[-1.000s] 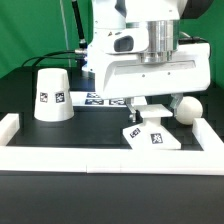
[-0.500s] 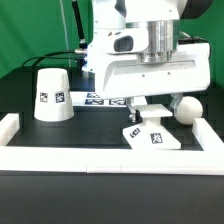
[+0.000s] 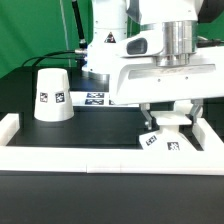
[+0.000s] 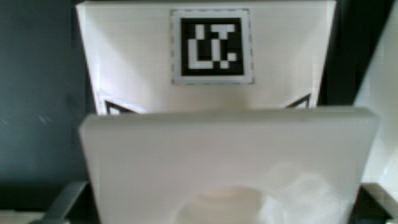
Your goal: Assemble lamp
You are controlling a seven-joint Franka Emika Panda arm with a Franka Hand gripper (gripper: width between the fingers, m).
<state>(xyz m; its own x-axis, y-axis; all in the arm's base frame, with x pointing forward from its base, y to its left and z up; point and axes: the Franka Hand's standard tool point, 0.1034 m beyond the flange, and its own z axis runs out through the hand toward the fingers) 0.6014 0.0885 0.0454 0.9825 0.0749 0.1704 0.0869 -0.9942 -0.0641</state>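
Note:
The lamp base [image 3: 162,141] is a flat white square with tags, lying near the exterior view's right wall. My gripper [image 3: 168,122] stands straight over it, its dark fingers closed on the base's raised part. In the wrist view the base [image 4: 208,90] fills the picture with its tag up, and the gripper [image 4: 222,205] holds its near white block between the dark fingers [image 4: 63,200]. The tapered white shade [image 3: 52,95] stands upright far to the exterior view's left. The bulb is partly hidden behind my hand.
The marker board [image 3: 97,98] lies in front of the white robot pedestal [image 3: 105,45]. A low white wall [image 3: 100,157] runs along the front and both sides of the black table, close to the base on the exterior view's right.
My hand has moved toward the exterior view's right and the lamp base has gone with it. The bulb, seen earlier beside the hand, is now partly covered. The shade has not moved.

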